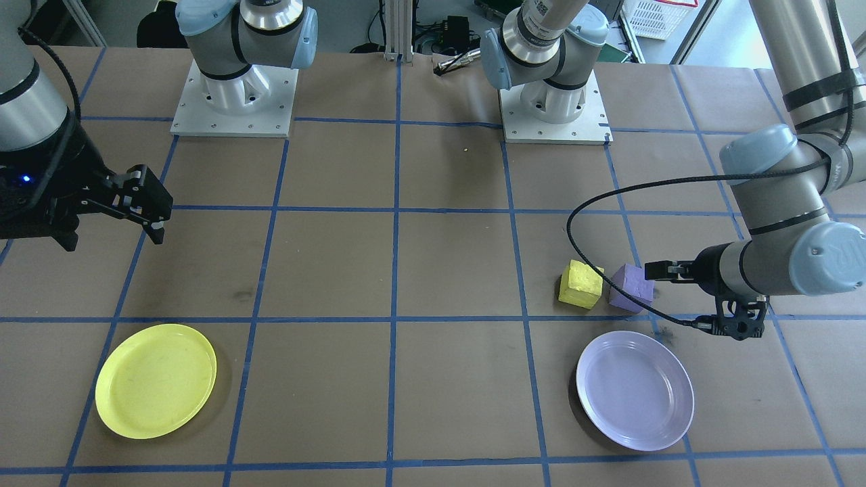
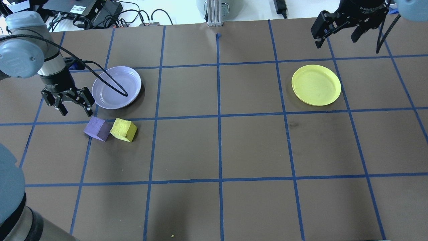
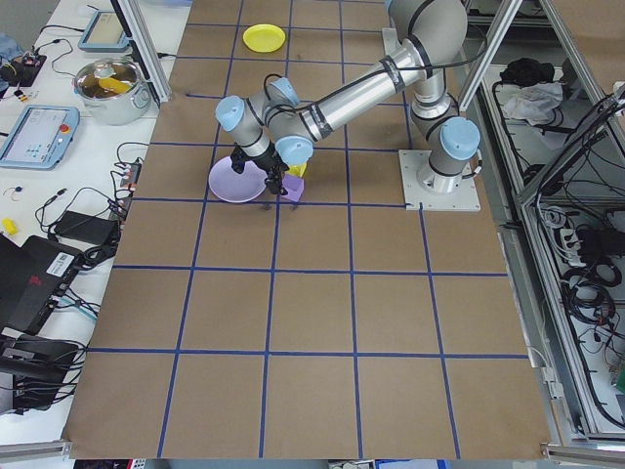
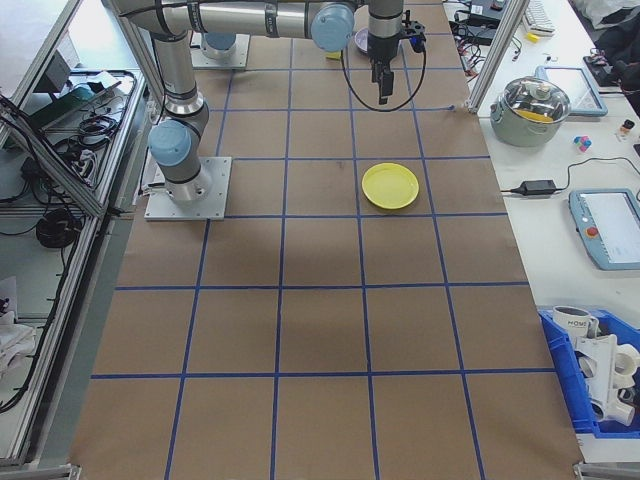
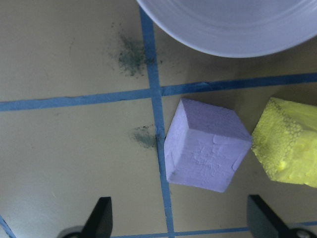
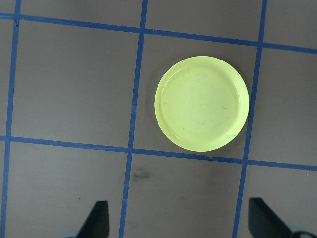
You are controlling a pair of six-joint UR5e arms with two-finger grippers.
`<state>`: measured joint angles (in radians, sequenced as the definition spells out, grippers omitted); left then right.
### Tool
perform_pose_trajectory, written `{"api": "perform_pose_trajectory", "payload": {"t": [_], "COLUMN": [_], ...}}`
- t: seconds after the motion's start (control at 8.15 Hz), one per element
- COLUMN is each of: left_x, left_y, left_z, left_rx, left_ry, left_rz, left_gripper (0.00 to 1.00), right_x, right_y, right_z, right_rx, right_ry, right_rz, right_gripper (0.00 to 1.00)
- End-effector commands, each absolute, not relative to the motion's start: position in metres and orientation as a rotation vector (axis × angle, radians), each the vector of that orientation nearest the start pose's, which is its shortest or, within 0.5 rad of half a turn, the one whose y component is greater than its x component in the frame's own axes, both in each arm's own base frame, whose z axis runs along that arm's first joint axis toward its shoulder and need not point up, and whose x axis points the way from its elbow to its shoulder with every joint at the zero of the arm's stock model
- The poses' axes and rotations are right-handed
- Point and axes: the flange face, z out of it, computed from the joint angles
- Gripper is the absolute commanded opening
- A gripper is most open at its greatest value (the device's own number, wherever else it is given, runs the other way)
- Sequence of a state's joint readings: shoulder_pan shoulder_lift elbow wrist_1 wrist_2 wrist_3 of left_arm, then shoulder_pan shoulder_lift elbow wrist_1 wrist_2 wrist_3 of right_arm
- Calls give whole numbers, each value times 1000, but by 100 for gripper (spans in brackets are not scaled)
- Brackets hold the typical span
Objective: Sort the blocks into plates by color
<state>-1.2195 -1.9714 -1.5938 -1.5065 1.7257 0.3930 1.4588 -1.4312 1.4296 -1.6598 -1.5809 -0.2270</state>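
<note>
Left gripper, jaws spread, hovers beside purple block; I risk nudging the touching yellow block when closing.

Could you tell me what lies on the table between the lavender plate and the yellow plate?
Nothing: the overhead view shows only bare brown table with blue tape lines between the lavender plate and the yellow plate.

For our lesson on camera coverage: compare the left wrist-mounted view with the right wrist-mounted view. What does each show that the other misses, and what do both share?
Only the left wrist view shows the purple block, the yellow block beside it, and the lavender plate rim. Only the right wrist view shows the whole yellow plate, empty. Both share brown table paper with blue tape lines, and two dark fingertips spread apart at the bottom edge, holding nothing.
</note>
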Motion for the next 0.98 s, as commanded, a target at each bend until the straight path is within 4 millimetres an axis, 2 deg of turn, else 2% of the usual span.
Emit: {"api": "perform_pose_trajectory", "payload": {"t": [0.0, 0.25, 0.49, 0.86], "left_x": [71, 65, 60, 63], "left_y": [-587, -575, -559, -554], "left_z": [290, 272, 240, 231], "left_rx": [374, 472, 537, 527], "left_ry": [3055, 3056, 3078, 3096], "left_rz": [510, 517, 447, 460], "left_gripper": [97, 98, 99, 99], "right_x": [69, 69, 69, 69], "right_y": [-571, -571, -571, -571], "right_z": [495, 494, 494, 494], "right_rx": [-181, -181, -181, -181], "right_ry": [3158, 3156, 3156, 3156], "right_rz": [-143, -141, -141, -141], "right_gripper": [100, 100, 100, 100]}}
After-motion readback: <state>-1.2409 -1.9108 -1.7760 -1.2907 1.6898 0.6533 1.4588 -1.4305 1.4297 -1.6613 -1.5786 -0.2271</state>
